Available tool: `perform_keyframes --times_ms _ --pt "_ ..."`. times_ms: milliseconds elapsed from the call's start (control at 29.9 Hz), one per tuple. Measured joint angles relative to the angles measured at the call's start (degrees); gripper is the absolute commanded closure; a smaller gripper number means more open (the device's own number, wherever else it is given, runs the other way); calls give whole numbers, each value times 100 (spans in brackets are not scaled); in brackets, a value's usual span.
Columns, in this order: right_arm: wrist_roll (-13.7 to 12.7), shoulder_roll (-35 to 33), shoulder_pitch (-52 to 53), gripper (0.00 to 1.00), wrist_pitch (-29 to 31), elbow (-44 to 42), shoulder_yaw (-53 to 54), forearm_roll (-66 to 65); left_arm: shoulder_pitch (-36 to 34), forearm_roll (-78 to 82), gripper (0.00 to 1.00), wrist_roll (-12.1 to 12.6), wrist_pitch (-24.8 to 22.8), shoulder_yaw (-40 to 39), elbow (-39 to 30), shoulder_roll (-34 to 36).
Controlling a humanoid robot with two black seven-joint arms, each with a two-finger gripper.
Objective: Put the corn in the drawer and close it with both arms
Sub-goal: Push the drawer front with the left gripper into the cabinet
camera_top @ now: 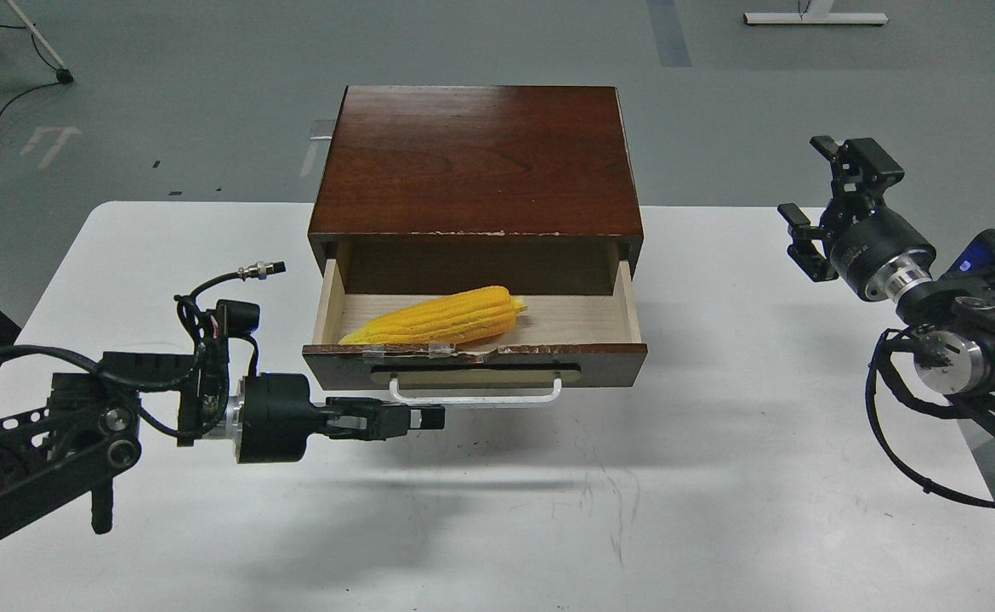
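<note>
We saw one corn cob point(438, 316) lying inside the one open drawer point(474, 340) of the cabinet point(476, 161) on the table point(719, 476). We had two arms: our left gripper point(429, 417), fingers together and empty, pointed just below the handle point(475, 395); our right gripper point(825, 200) was spread wide, well apart.

One tabletop point(719, 510), white. One cabinet point(476, 161), dark reddish-brown wood, at far edge of tabletop, middle. One drawer point(474, 361), pulled open toward near edge. One white bar handle point(475, 394) on drawer front. One corn point(438, 317), yellow, inside drawer. Two black arms: one over left edge, one over right edge. Two pincers: left pincer point(429, 416), right pincer point(821, 200).
</note>
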Motion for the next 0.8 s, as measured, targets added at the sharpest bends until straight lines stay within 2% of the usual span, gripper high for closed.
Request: perform_keyframes --times_ms 802 --pt "-19 -80 -2 6 9 9 -43 -2 -489 2 100 15 1 -7 899 -514"
